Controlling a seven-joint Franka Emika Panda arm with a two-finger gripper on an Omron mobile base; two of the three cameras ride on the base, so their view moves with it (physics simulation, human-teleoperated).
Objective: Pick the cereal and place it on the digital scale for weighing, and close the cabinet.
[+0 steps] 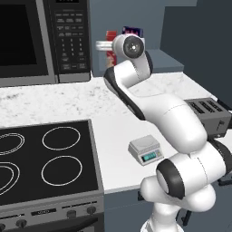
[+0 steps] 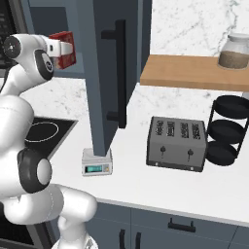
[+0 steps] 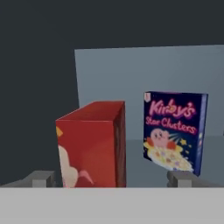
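The cereal (image 3: 89,146), a tall red box with a pale picture on its front, stands upright inside the cabinet (image 2: 104,73), directly ahead of the hand (image 3: 109,179). In the hand view the box sits between the two fingertips (image 3: 41,178), one on each side of it with a gap showing to either face, so the hand is spread wide and grips nothing; whether a tip touches the box cannot be told. Beyond the cereal and toward the hand's other fingertip stands a dark blue box (image 3: 175,131) with white and red print, set farther back against the pale rear wall of the cabinet, apart from the red box.

In the right base view the hand (image 2: 57,47) reaches level into the cabinet with the cereal (image 2: 65,48) at its front. The cabinet door hangs swung out, its long black bar handle (image 2: 120,73) facing the camera.

Well below the hand, on the white table (image 2: 146,180), the digital scale (image 2: 97,162) rests with its platform bare and its teal display to the front. A dark slotted toaster (image 2: 176,144) stands near it on the table. In the left base view the scale (image 1: 145,149) lies between the black cooktop (image 1: 45,158) and the toaster (image 1: 209,113), with the microwave (image 1: 45,41) beside the hand (image 1: 105,46).
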